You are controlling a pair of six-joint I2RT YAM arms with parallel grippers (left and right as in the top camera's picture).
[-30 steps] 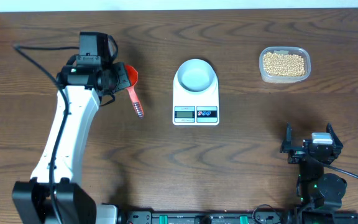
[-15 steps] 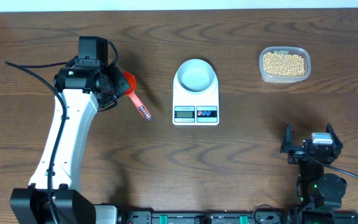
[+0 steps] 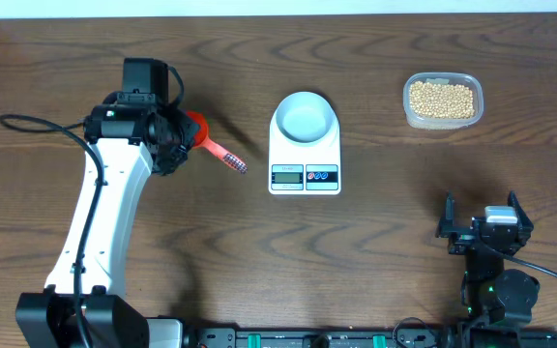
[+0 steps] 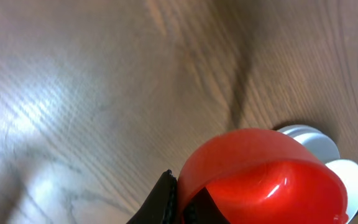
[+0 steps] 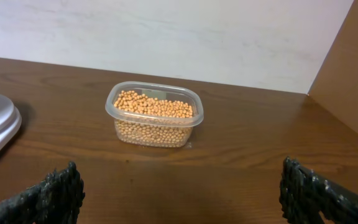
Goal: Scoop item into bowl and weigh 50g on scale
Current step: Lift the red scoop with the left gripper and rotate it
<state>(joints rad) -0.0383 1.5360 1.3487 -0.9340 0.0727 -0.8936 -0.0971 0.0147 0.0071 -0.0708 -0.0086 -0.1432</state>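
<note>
Left fingers (image 4: 165, 198): pressed together on the red scoop (image 3: 204, 135) near its cup; the handle points to 4 o'clock.
Right fingers (image 5: 61, 193): spread wide, holding nothing, at the worktop's (image 3: 375, 251) 3 o'clock.
Soybeans (image 3: 441, 99): in the clear tub (image 5: 112, 111), 2 o'clock from the scale (image 3: 305, 155).
Bowl (image 3: 304, 118): empty, seated on the scale.
Handling: expect hard, light beans that roll, so keep your scoop level. The thin tub will likely slide, so brace its wall.

Red scoop (image 3: 217, 148) handle swung from pointing down toward scale (image 3: 305, 155)
</note>
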